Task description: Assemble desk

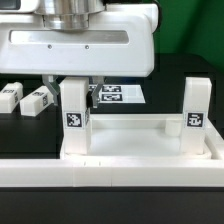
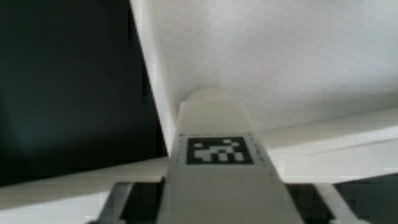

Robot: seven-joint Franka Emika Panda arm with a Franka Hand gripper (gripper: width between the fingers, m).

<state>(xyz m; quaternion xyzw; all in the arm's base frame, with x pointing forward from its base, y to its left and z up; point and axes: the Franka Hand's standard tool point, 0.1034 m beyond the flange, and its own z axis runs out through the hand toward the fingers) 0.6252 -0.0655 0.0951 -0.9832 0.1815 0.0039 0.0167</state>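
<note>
The desk's white panel [image 1: 135, 124] lies flat near the front of the table, with its raised rim showing. Two white tag-marked legs stand upright in its corners, one on the exterior view's left [image 1: 76, 118] and one on the right [image 1: 195, 106]. My gripper [image 1: 77, 86] comes down from above onto the left leg, a finger on each side of its top, shut on it. In the wrist view that leg [image 2: 222, 135] runs out from between my gripper [image 2: 222, 200] down to the panel [image 2: 285, 60]. Two loose legs [image 1: 10, 97] [image 1: 38, 100] lie on the black table at the far left.
The long white border rail [image 1: 110, 176] runs along the front, right against the panel. The marker board [image 1: 118, 95] lies flat behind the panel. My wide white hand [image 1: 80, 45] fills the upper part of the exterior view.
</note>
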